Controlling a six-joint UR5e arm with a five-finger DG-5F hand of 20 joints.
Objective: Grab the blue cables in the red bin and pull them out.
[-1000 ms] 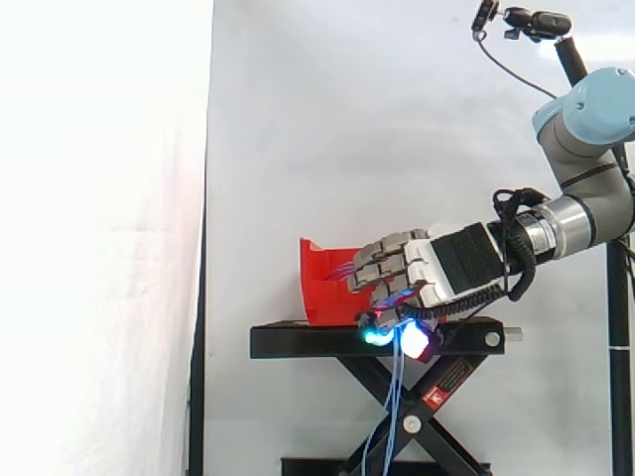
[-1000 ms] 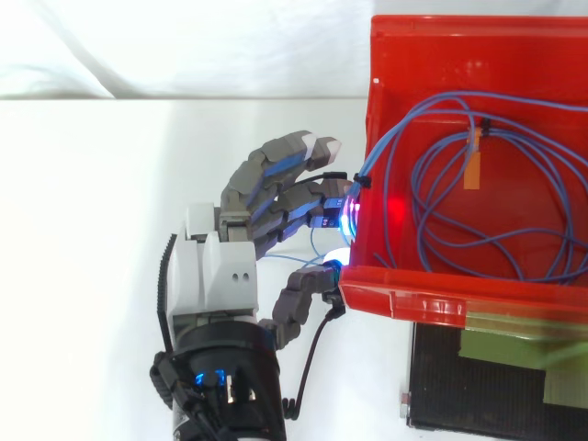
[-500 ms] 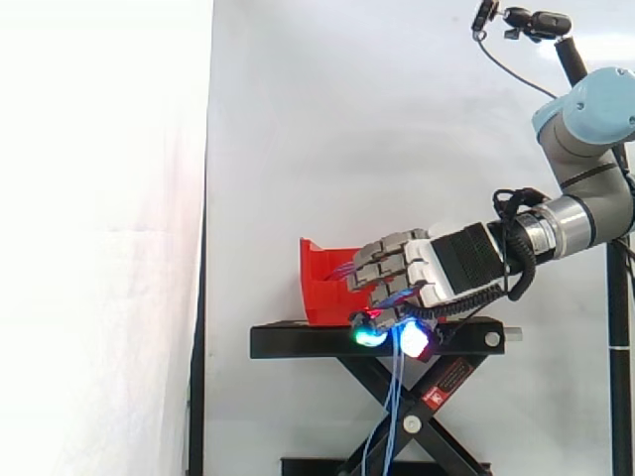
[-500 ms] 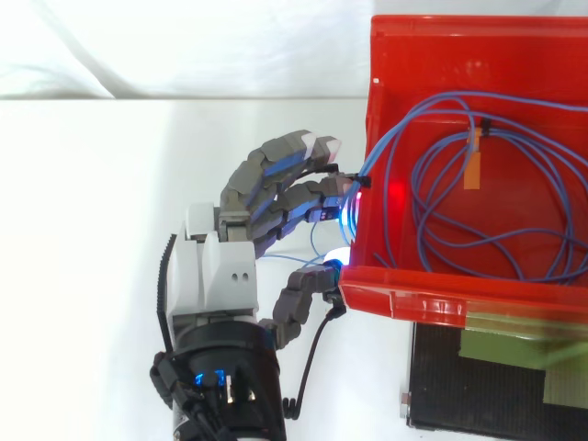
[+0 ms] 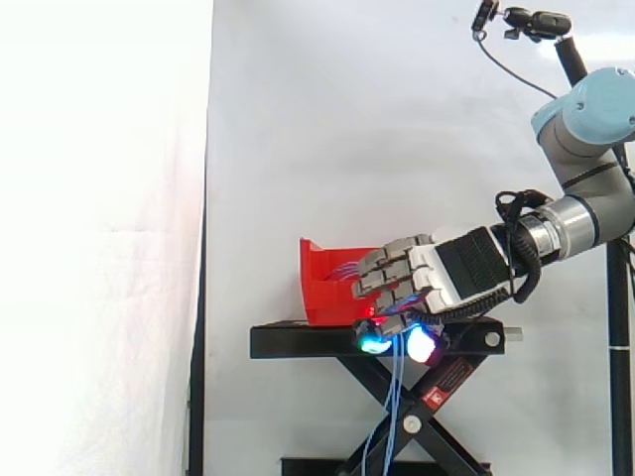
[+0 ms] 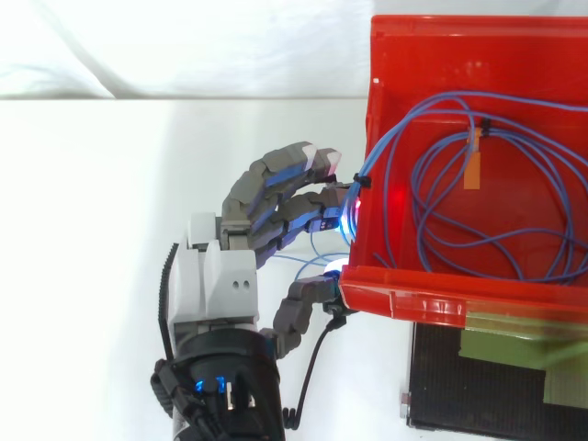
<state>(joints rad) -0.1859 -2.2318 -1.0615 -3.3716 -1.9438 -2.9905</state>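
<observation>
The red bin point(image 6: 459, 46) holds a loose tangle of blue cables point(image 6: 514, 239). One bundle of them runs over the bin's left wall beside a black tie point(image 6: 360, 181). My hand point(image 6: 216, 285) sits just outside that wall near the bin's front corner. Its fingers are curled, with thin blue strands passing between them and the thumb. In the side view the hand point(image 5: 407, 273) is in front of the bin point(image 5: 322, 288). Blue cables point(image 5: 392, 416) hang from it down past the stand. The glowing fingertips point(image 5: 375, 342) are level with the stand's top.
The bin sits on a black scissor-lift stand point(image 5: 298, 342) in front of a white curtain. A black plate with a greenish panel point(image 6: 496, 377) lies below the bin's front wall. White surface spreads out left of the hand.
The hand has drawn back a little from the bin. Its fingers have curled tighter, and blue strands now show between the fingers and thumb.
</observation>
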